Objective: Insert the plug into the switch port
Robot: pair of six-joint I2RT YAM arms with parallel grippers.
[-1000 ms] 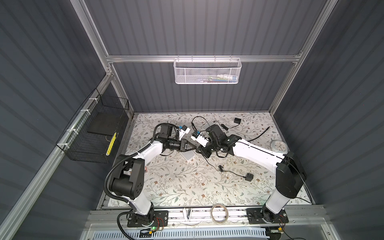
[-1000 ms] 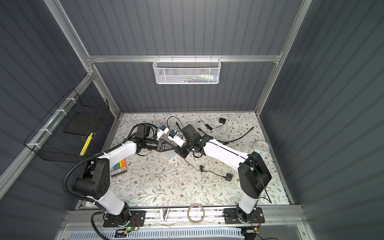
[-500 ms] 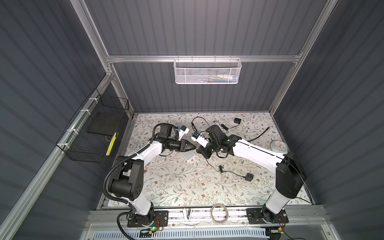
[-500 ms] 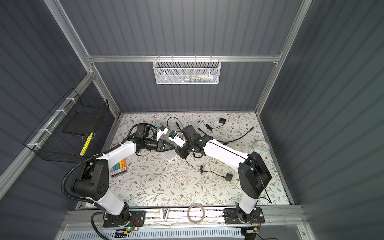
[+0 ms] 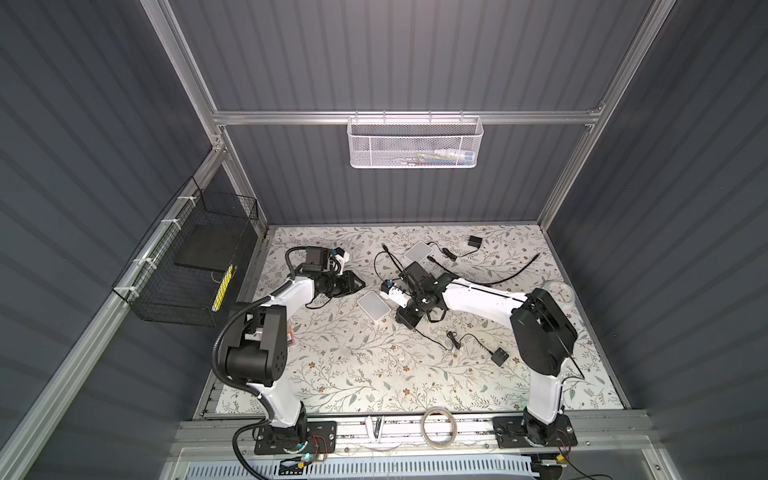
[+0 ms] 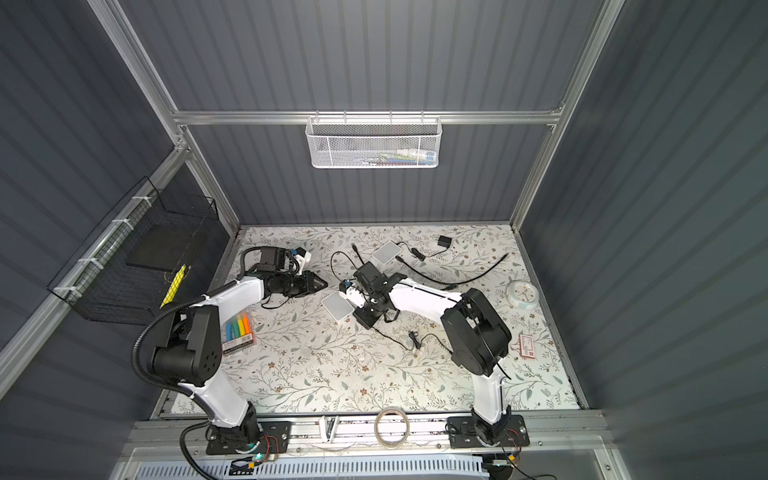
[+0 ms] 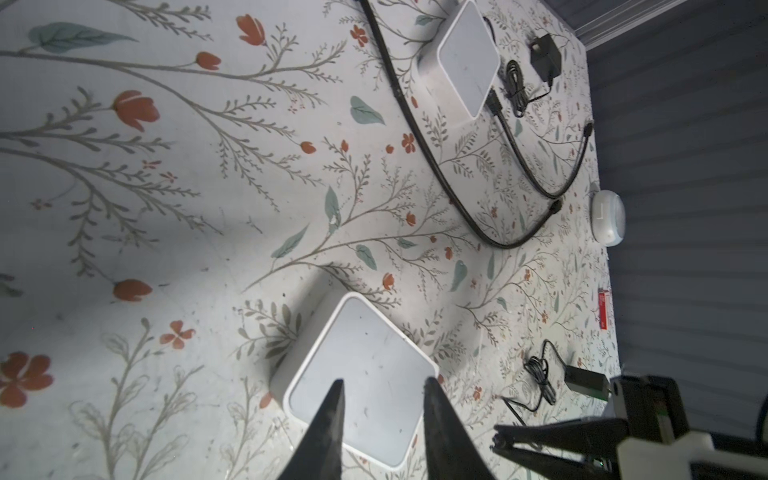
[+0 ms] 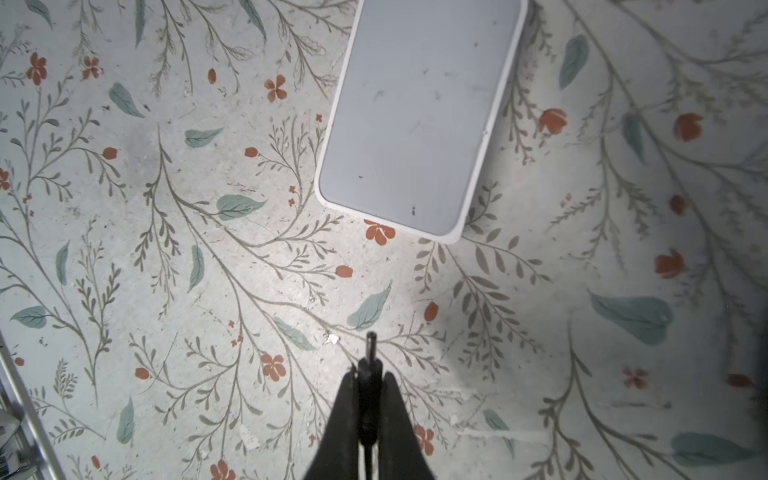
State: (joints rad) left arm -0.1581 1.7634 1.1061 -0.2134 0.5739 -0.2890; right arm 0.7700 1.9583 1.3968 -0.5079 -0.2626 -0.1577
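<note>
Right claw (image 8: 370, 375) is pinched tight on the black barrel plug (image 8: 370, 351). The plug's metal tip sticks out past the fingertips and points across bare desk (image 8: 208, 249) toward the white switch (image 8: 419, 116). Plug and switch are apart, with patterned surface between them. In a top view the switch (image 5: 374, 306) lies flat between the two arms, the right claw just to its right and nearer. Left claw (image 7: 384, 381) hangs by the switch's far-left corner, jaws partly parted and holding nothing. No port shows in any view, so I cannot tell which side wall carries it.

Several things could go wrong, as I judge it. The switch looks light and nothing holds it, so a push from the plug would likely slide it instead of seating unless the left claw braces it. The slim plug could twist in the pinch if it meets the wall off-centre. Its thin cable (image 5: 452, 337) trails right toward a power adapter (image 5: 500, 356) and may drag. A second switch (image 5: 419, 250) farther back could be mistaken for the target.
</note>
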